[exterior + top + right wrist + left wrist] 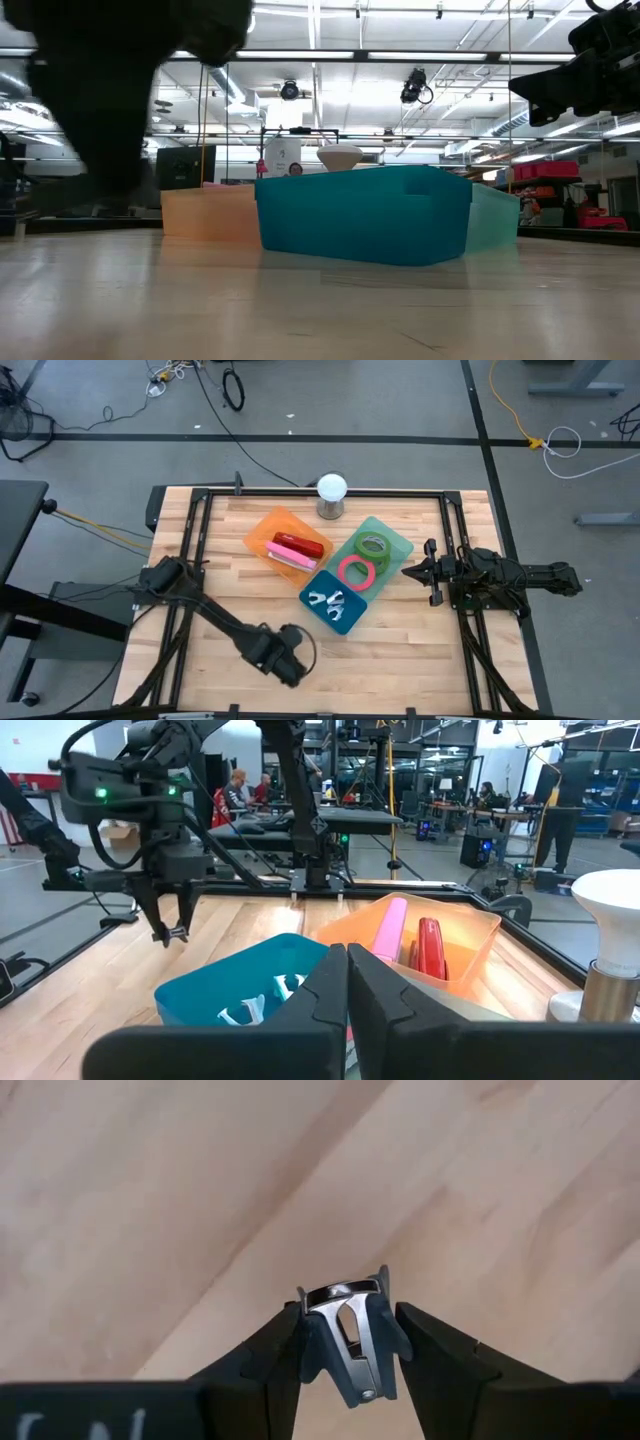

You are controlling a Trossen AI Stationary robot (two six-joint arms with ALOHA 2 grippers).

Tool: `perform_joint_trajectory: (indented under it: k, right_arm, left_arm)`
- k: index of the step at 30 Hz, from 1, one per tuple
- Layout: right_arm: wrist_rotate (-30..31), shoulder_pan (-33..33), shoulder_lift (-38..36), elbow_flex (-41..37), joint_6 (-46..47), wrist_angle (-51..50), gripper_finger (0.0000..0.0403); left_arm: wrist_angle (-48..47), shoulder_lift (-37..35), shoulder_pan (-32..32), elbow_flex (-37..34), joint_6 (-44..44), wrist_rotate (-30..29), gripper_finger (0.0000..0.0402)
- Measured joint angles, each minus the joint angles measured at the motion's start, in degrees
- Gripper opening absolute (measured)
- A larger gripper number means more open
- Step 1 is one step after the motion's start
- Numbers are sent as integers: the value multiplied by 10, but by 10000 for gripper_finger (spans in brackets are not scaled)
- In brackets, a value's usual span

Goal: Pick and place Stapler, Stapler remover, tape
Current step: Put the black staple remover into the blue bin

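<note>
The left gripper (345, 1355) hangs over bare worktop (400, 650) near the front edge, fingers clamped on a staple remover (348, 1342) — lifted clear, probably for carrying to the blue bin (334, 601), which already holds similar removers. The stapler (298, 546) lies in the orange bin (262, 532); tape rolls (372, 545) sit in the green tray (398, 540). Both wrist views show the grip itself; the high view hides it under the arm. The right gripper (346, 982) waits beside the tray, fingers together.
</note>
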Motion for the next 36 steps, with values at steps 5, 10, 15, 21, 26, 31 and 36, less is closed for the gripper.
perform_joint_trajectory:
  k: [5,10,15,21,26,31,36]
  right_arm:
    - [0,0,0,0,0,0,11]
    - [0,0,0,0,0,0,11]
    - [0,0,0,0,0,0,11]
    - [0,0,0,0,0,0,11]
    - [0,0,0,0,0,0,11]
    - [0,0,0,0,0,0,11]
    - [0,0,0,0,0,0,11]
  left_arm:
    - [32,-19,35,0,62,-2,158]
    - [49,-46,73,0,133,-14,158]
    - [64,-73,115,0,228,-38,158]
    - [125,-88,165,0,367,-45,158]
    - [188,-89,200,0,514,-45,158]
    - [199,-89,230,0,606,-45,158]
    - [185,-89,251,0,665,-44,158]
